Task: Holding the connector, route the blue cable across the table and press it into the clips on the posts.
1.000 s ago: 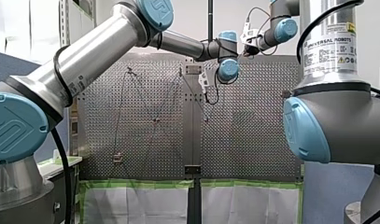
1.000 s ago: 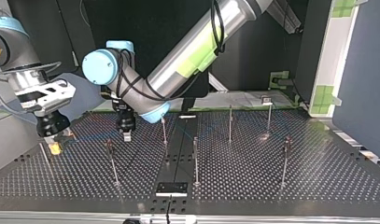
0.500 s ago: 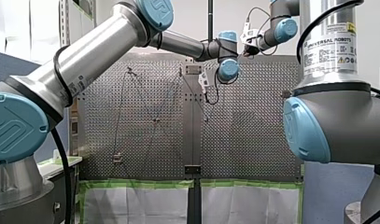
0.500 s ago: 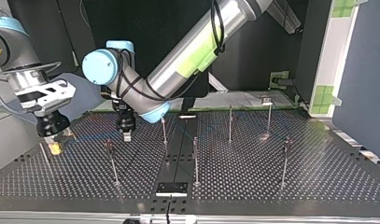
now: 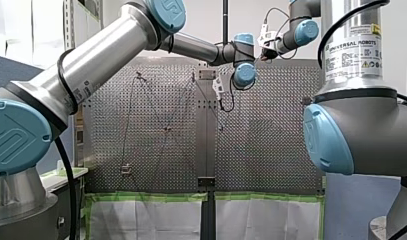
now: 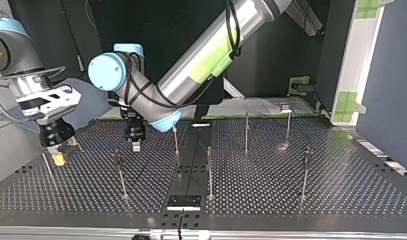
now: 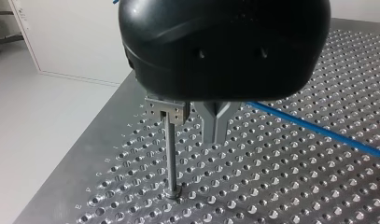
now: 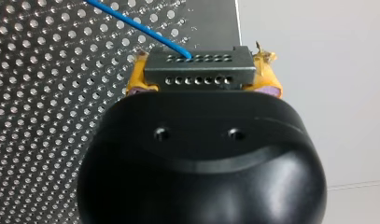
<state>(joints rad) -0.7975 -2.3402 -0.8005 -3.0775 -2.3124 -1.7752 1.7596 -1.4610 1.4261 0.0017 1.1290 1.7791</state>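
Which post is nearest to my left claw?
The post just left of the left claw in the top view, its clip beside it; the rest stand farther off.

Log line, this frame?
right jaws: shut on grey multi-hole connector block | thin blue cable: exits connector over perforated metal table | left jaws: shut, beside slotted clip post

Post (image 7: pixel 171 154) just beside fingers (image 7: pixel 214 127); blue cable (image 7: pixel 318 131) beyond

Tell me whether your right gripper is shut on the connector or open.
Shut on it: in the right wrist view the connector sits clamped between my right gripper's yellow pads.
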